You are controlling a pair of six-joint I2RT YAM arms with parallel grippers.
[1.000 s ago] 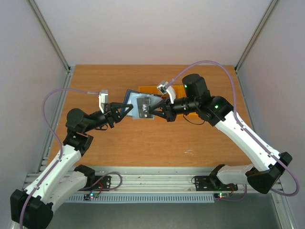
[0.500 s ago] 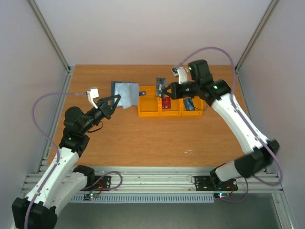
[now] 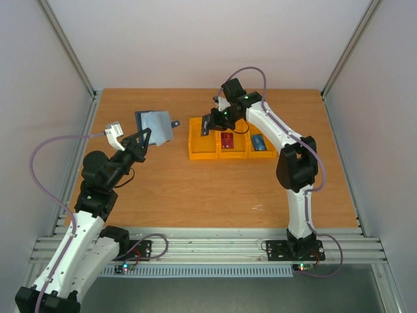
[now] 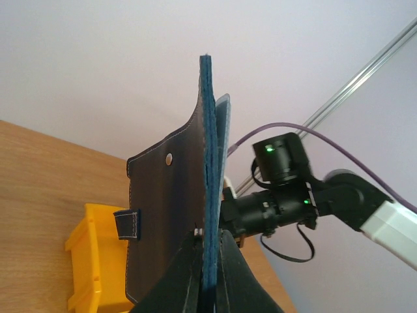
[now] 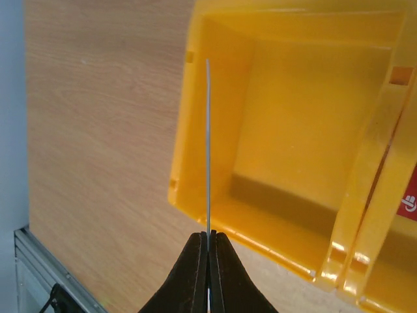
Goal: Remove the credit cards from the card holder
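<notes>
Top view: left jaws pinch the open card holder (image 3: 156, 125) by its lower edge. We see it held up off the desk (image 3: 195, 189), left of the orange bins (image 3: 202, 153). Right jaws pinch the black card (image 3: 206, 124) over the leftmost bin. The red card (image 3: 227, 140) lies in the middle bin, the blue card (image 3: 258, 142) in the right one.

Left wrist: holder is edge-on and upright, clamped between the jaws, with its snap tab (image 4: 128, 223) on the left. The right arm (image 4: 293, 202) is behind it.

Right wrist: jaws pressed onto the black card (image 5: 208, 143), which is edge-on over the leftmost bin's side wall.
</notes>
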